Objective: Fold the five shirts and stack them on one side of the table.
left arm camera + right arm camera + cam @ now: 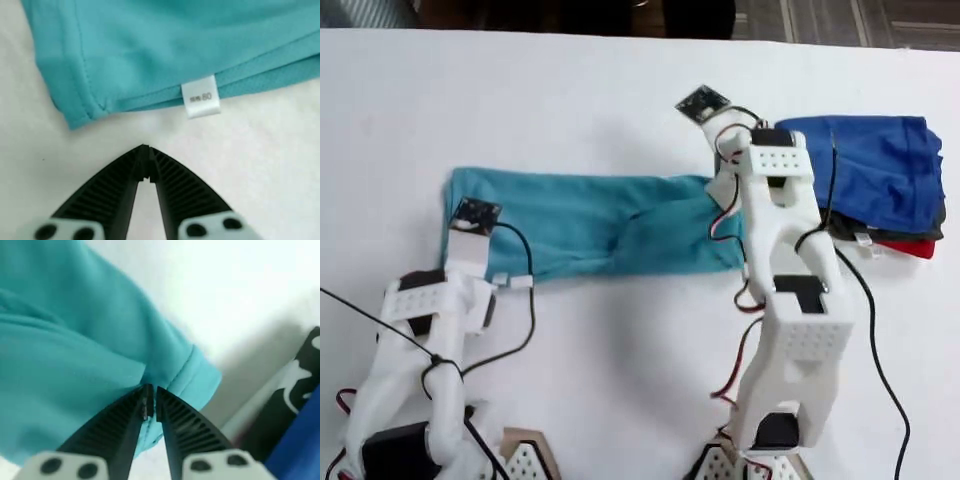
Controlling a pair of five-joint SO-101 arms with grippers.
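Teal shirt [590, 225] folded lengthwise. L hand [146, 162] together, off cloth; R hand [150, 402] together at hem. Next, likely: grip ends, cross-fold.

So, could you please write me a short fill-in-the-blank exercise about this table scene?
The long folded shirt between the arms is ___. The top shirt of the stack is ___. The left gripper is shut over the bare ___. Missing: teal; blue; table.
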